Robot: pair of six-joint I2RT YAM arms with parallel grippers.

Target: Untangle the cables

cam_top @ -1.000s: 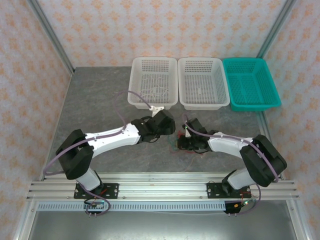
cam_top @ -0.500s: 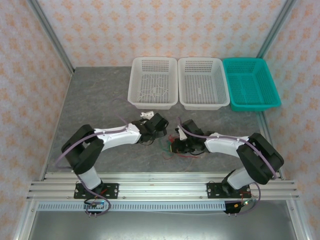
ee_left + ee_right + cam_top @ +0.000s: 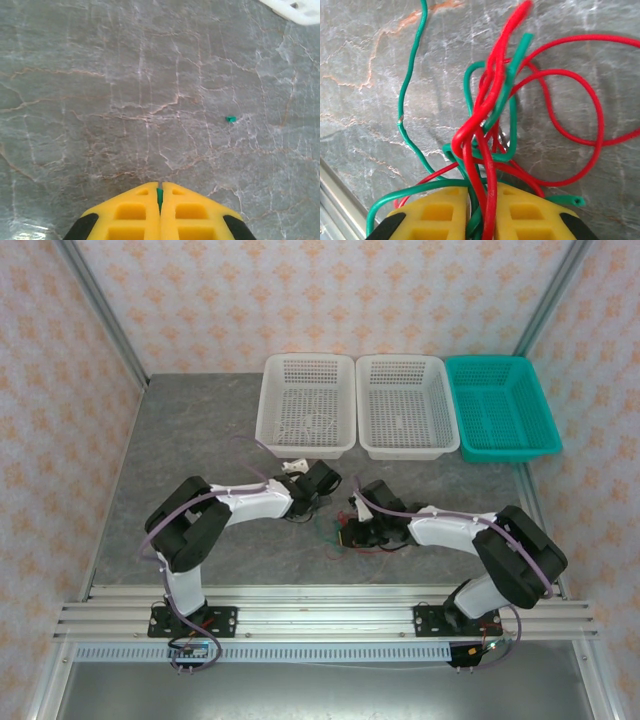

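The right gripper point(image 3: 482, 192) is down on the grey stone table point(image 3: 200, 460) with its yellow fingers point(image 3: 437, 210) drawn in narrow on the cables point(image 3: 491, 75). Red and green strands run through the slot between them and fill it. Just ahead of the fingertips the wires knot into a tight clump. Wide red loops swing out to the gripper's right, and one loose green strand point(image 3: 409, 75) trails away ahead and to its left. A metal rail edge point(image 3: 335, 200) lies at its near left.

The left gripper point(image 3: 160, 185) has its fingers pressed together. A thin green sliver shows in the seam, but whether it is a wire cannot be told. Bare stone lies ahead of it, with a small green fleck point(image 3: 230, 119) ahead to the right and a white basket corner point(image 3: 295, 10) further out.

From above, the left gripper point(image 3: 322, 480) sits just beside the right gripper point(image 3: 352, 530), and the tangle point(image 3: 345, 537) lies under the right one. Two white baskets point(image 3: 307, 405) point(image 3: 402, 405) and a teal basket point(image 3: 500, 405) stand beyond both.
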